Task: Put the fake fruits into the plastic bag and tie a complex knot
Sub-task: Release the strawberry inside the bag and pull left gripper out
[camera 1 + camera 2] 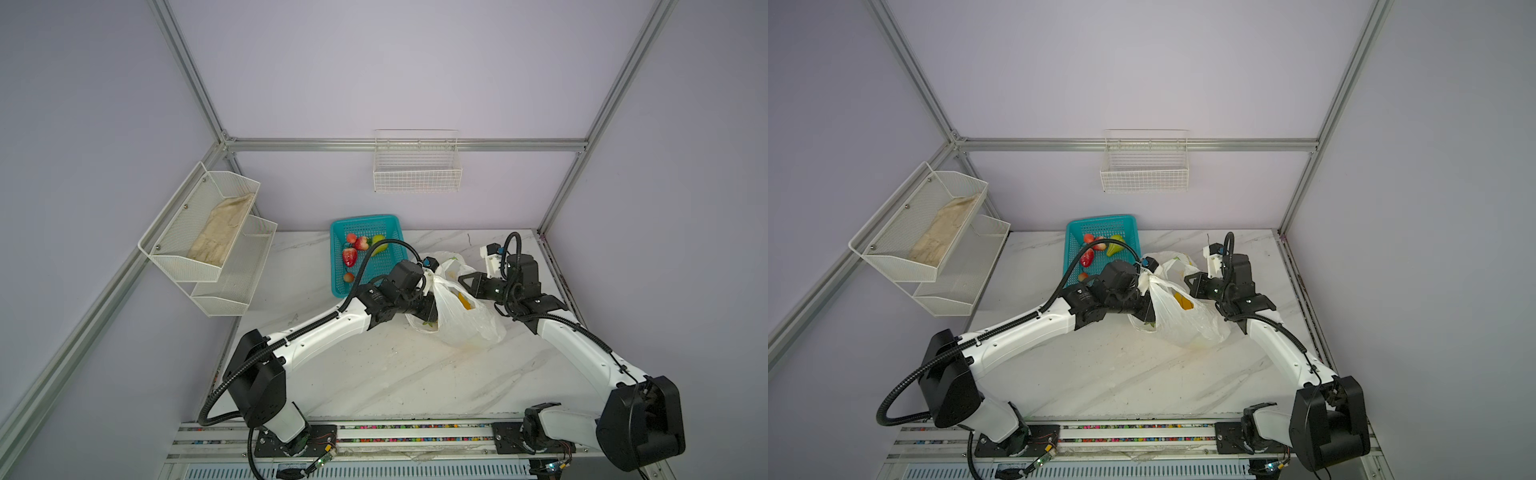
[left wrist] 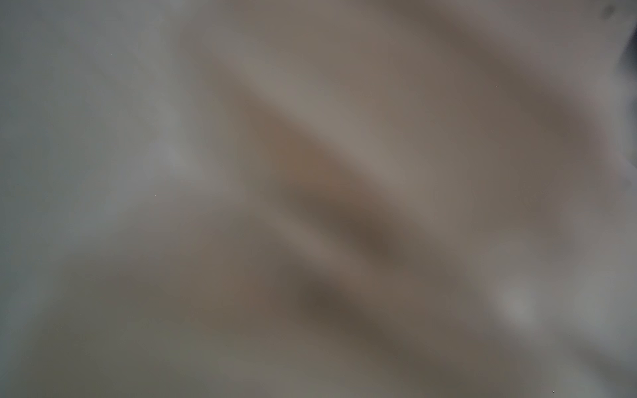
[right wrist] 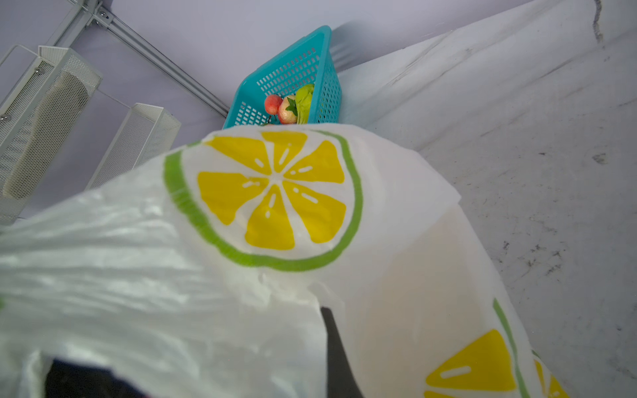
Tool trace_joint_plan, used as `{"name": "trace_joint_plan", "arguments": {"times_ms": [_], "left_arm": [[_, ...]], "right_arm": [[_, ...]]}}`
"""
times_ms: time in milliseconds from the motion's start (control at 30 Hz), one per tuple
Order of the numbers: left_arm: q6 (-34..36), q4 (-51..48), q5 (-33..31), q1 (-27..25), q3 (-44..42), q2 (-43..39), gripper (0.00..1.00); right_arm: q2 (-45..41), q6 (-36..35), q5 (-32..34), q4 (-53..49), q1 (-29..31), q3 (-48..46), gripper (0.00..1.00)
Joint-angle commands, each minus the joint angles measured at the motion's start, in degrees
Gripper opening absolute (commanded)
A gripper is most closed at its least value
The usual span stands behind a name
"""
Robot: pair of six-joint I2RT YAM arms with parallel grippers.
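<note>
Top views first: in both we see the plastic bag slumped on the marble-patterned table, right of centre in the frame, between the two arms. It is thin, crinkled, translucent white film, and a yellow banana shows through its side. Up and to the left of it stands a teal basket of slotted plastic. The glossy fake fruits lying in it are red strawberries, a small reddish ball and a green pear. The left gripper is sunk into the bag's left side. Film covers its fingers, so we cannot tell whether they are open or closed. The right gripper meets the bag's upper right edge with its black fingers closed. A white mesh rack at the left of the frame holds a beige cloth in its upper tier. A white wire basket hangs on the back wall.

Left wrist view: we see only soft grey and tan folds, pressed close and wholly out of focus, and no fingers can be made out.

Right wrist view: the bag's film fills the lower frame, printed with a yellow lemon slice ringed in green. One dark finger rises from the bottom edge, and the film puckers at its tip, pinched there. At upper centre the teal basket shows a red ball, a strawberry and the pear. The grey-veined table runs down the right side.
</note>
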Motion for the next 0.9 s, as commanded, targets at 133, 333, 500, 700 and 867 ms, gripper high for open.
{"name": "trace_joint_plan", "arguments": {"times_ms": [133, 333, 500, 700, 867], "left_arm": [[2.8, 4.1, -2.9, -0.2, 2.3, 3.5, 0.45], [3.1, 5.5, -5.0, 0.1, -3.5, 1.2, 0.57], [3.6, 5.0, -5.7, 0.7, -6.0, -2.1, 0.67], [3.8, 2.9, -5.5, 1.3, -7.2, -5.1, 0.72], [4.1, 0.0, -4.5, 1.8, -8.6, -9.2, 0.72]], "right_arm": [[-1.7, -0.9, 0.6, -1.8, -0.3, 1.4, 0.06], [-2.0, -1.0, 3.7, -1.5, -0.3, 0.3, 0.06], [-1.8, -1.1, 5.3, -1.6, -0.2, 0.4, 0.06], [-1.6, -0.8, 6.0, -1.9, -0.3, 0.9, 0.06], [-1.6, -0.5, 10.0, -3.0, -0.4, 1.6, 0.05]]}}
